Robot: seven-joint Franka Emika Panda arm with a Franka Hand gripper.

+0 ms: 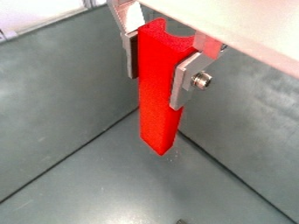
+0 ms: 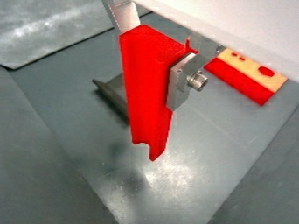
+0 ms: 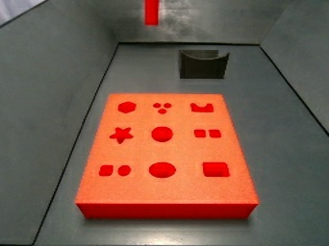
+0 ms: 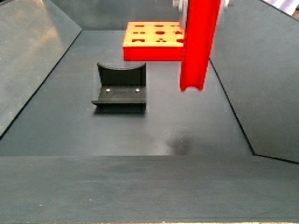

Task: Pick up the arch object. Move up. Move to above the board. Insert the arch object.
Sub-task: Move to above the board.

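My gripper (image 1: 156, 72) is shut on the arch object (image 1: 158, 96), a tall bright red bar with a scooped top end. It hangs upright between the silver fingers (image 1: 181, 83), its lower end off the grey floor. Both wrist views show the hold, and the bar hangs large in the middle of the other wrist view (image 2: 146, 87). In a side view the bar (image 4: 200, 44) hangs to the right of the fixture, with the board (image 4: 149, 52) far behind it. In the other side view the board (image 3: 141, 154) lies near and the bar (image 3: 152, 12) is at the far end.
The dark L-shaped fixture (image 4: 119, 87) stands on the floor between bar and board; it also shows in a side view (image 3: 202, 62) and a wrist view (image 2: 111, 90). Grey walls slope up round the floor. A corner of the board (image 2: 246, 74) shows in a wrist view.
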